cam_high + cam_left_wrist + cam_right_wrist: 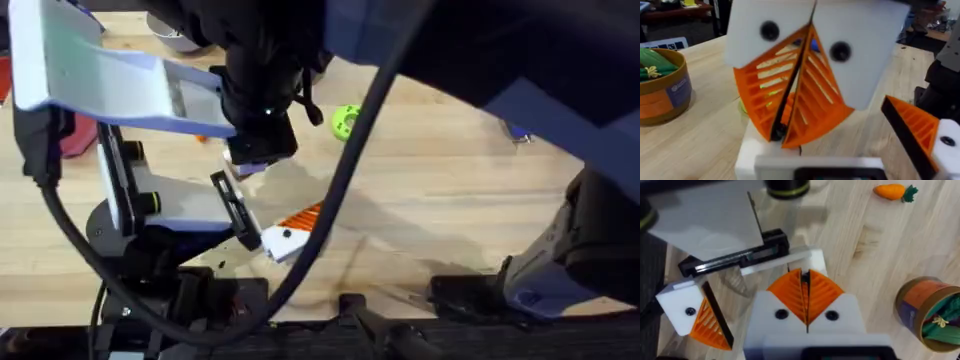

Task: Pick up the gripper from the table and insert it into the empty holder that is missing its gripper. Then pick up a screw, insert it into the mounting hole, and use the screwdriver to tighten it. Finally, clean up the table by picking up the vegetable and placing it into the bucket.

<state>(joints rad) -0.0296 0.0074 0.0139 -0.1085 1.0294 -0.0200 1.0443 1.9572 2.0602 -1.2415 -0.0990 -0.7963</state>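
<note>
My right gripper reaches across the table, its orange pads shut together. It presses down at the white holder on my left arm's black jaw rail. The left wrist view looks at those pinched pads from in front, just above the holder. My left gripper is open, its other finger far along the rail with its orange tip on. The vegetable lies on the wood beyond. The bucket stands apart with green items inside. The screw and screwdriver are hidden.
In the overhead view the right arm rises close under the camera and covers much of the table's far half. A green ring lies mid-table. The left arm's white and blue links cross the left side. The bucket stands left of the grippers.
</note>
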